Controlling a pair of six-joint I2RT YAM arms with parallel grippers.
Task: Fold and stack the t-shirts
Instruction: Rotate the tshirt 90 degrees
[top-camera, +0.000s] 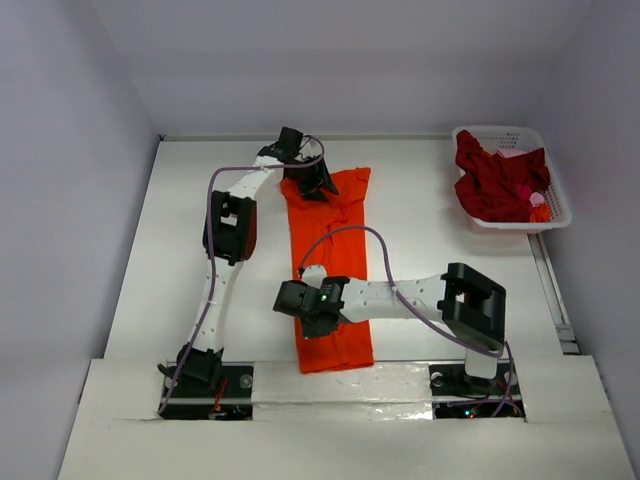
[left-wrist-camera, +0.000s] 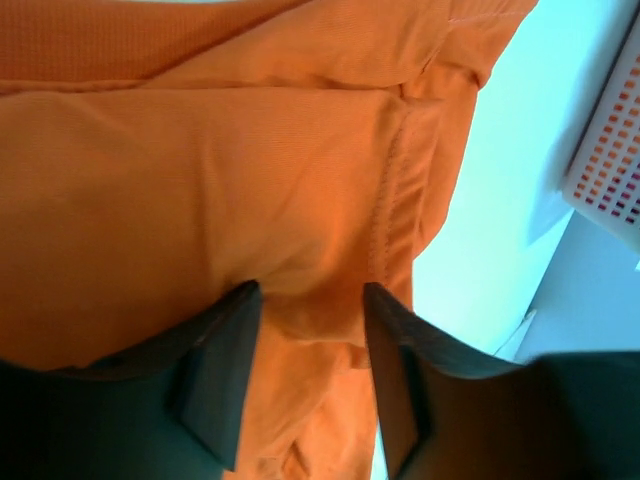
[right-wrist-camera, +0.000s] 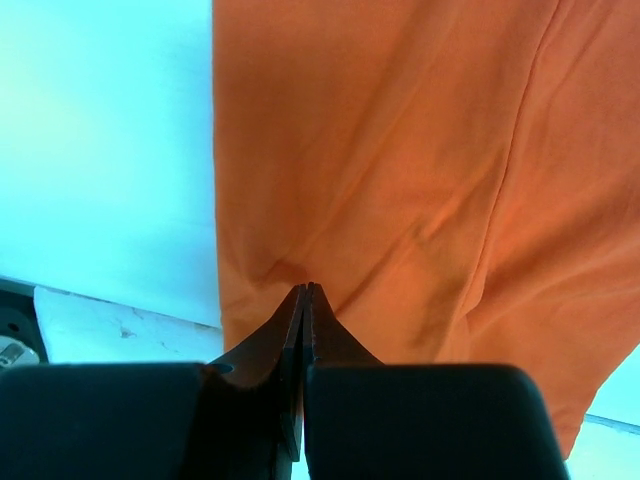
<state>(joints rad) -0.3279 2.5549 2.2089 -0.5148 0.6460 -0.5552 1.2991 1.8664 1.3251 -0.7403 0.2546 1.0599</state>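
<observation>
The orange t-shirt (top-camera: 335, 250) lies as a long narrow strip down the middle of the table. My left gripper (top-camera: 318, 185) is at its far end; in the left wrist view the gripper (left-wrist-camera: 310, 295) is open with bunched orange cloth (left-wrist-camera: 200, 180) between the fingers. My right gripper (top-camera: 297, 300) is at the strip's near left edge; in the right wrist view it (right-wrist-camera: 307, 287) is shut with its tips pinching the orange cloth (right-wrist-camera: 400, 150), and creases run to the tips. The crimson t-shirt (top-camera: 495, 185) lies crumpled in the basket.
The white lattice basket (top-camera: 560, 200) stands at the far right of the table; its wall also shows in the left wrist view (left-wrist-camera: 610, 150). A rail runs along the table's right edge (top-camera: 550, 290). The arm bases sit at the near edge.
</observation>
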